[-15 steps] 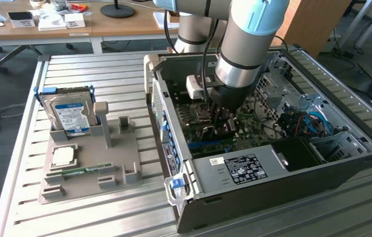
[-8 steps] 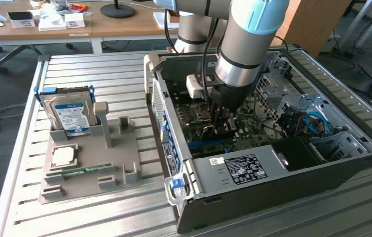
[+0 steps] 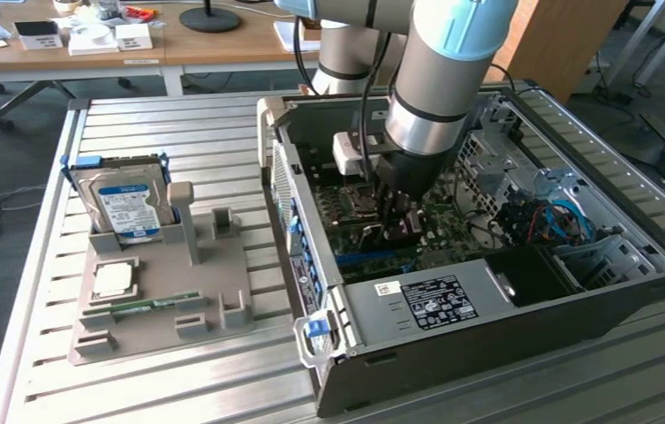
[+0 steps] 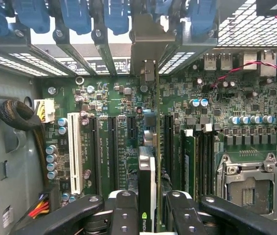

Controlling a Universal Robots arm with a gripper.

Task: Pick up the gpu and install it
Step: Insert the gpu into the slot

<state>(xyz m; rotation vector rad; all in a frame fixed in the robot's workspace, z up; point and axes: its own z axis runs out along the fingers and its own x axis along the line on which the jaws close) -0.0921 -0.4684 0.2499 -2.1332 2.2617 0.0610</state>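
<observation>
Exterior view: your arm (image 3: 426, 79) reaches down into the open case (image 3: 615, 291) on the slatted table (image 3: 167, 371), its gripper (image 3: 401, 231) low over the motherboard (image 3: 456, 231). On that view's left, well apart from the case, a grey fixture (image 3: 208, 296) carries the hard drive (image 3: 126, 208). Wrist view: the gripper (image 4: 149, 208) is closed on the gpu (image 4: 148, 181), fingers (image 4: 123, 215) pinching the card's two faces near its upper edge. The gpu stands on edge among the board's slots, its bracket (image 4: 150, 73) toward the case's rear wall; whether it is seated, you cannot tell. Judge it light and stiff but fragile: grip the edges, spare the components, and press straight down, since sideways force could strain connector or slot.
</observation>
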